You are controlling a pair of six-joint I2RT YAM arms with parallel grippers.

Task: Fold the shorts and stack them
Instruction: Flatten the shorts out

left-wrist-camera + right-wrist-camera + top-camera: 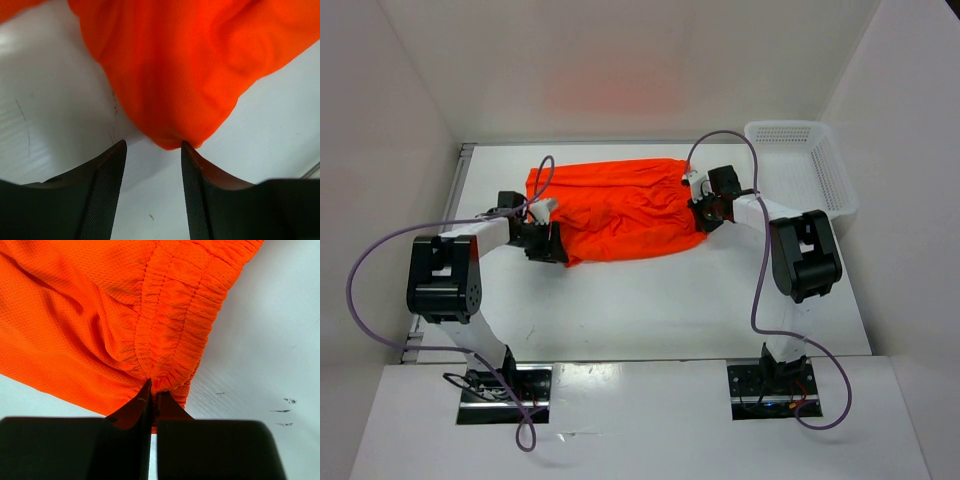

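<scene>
Orange-red and soft, the mesh-cloth shorts (620,210) lie on the far half of the flat white counter (650,300), stretched sideways between the two arms. The cloth is rumpled, with creases running across its middle. Its gathered elastic waistband (185,305) is at the end nearest the right arm.

The right tool (700,215) sits at that end. In the right wrist view its two black fingers (135,410) are pressed together on the puckered edge of the waistband, so the tool is pinching the shorts there. Folds of cloth fan out from the pinch. A few small dark scuff marks (287,412) show on the bare counter beside it.

The left tool (548,243) is at the opposite end, at the near left corner of the shorts. In the left wrist view its ribbed fingers (107,170) are spread apart, with bare counter showing between them. A rounded corner of the cloth points down towards the gap. That corner just touches the tip of the finger on the right of that view and stays clear of the other finger, so nothing is gripped. Whether the corner lies flat or is slightly raised I cannot tell.

A white perforated plastic basket (782,127) stands at the far right corner of the counter, apart from the shorts. A thin purple cable (758,250) loops from each arm down towards its base.
</scene>
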